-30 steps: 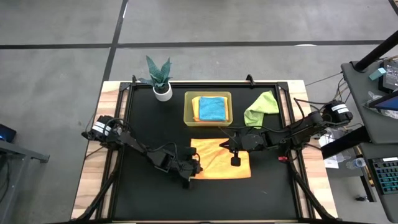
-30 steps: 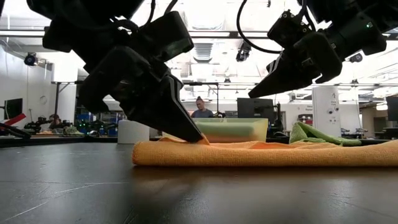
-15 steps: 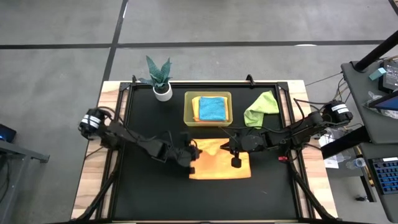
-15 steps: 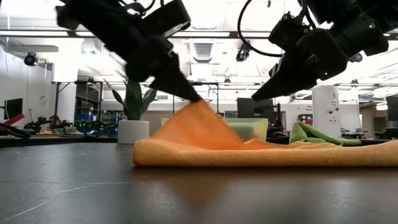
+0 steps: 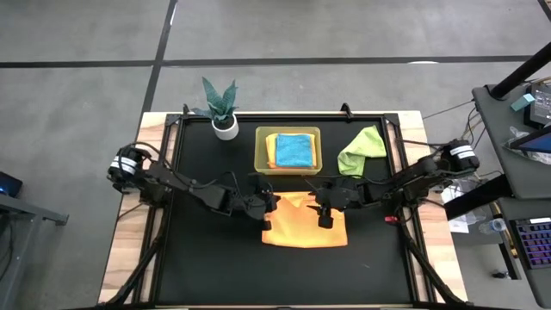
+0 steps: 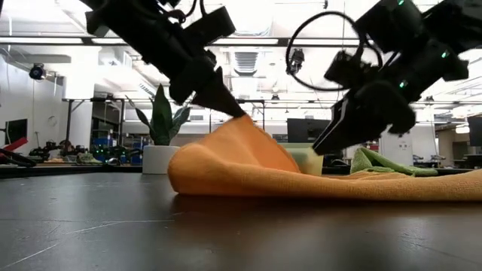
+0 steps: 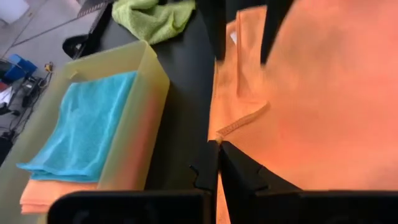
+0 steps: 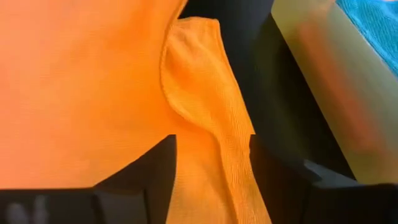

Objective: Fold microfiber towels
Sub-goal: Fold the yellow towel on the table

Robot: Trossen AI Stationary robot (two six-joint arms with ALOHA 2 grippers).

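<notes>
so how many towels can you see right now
4: an orange towel mid-table, held up at a corner by the left gripper; a teal towel on another orange one in the bin; a green towel beside it. More may be hidden.

1. A black, matte worktop point(image 5: 207, 258) set on a pale wooden base carries everything; a dark frame runs along its edges.
2. An orange-yellow microfiber towel point(image 5: 306, 231) lies near the middle of the worktop, mostly flat, with one edge lifted off the surface.
3. A translucent yellow-green rectangular bin point(image 5: 261, 151) stands on the worktop just behind that towel, apart from it; a folded teal blue towel point(image 5: 294, 151) lies inside on top of an orange one.
4. A crumpled lime green microfiber towel point(image 5: 362, 148) lies on the worktop beside the bin, towards the right arm's side.
5. A small white pot with a green-leaved plant point(image 5: 224, 112) stands near the far corner on the left arm's side.
</notes>
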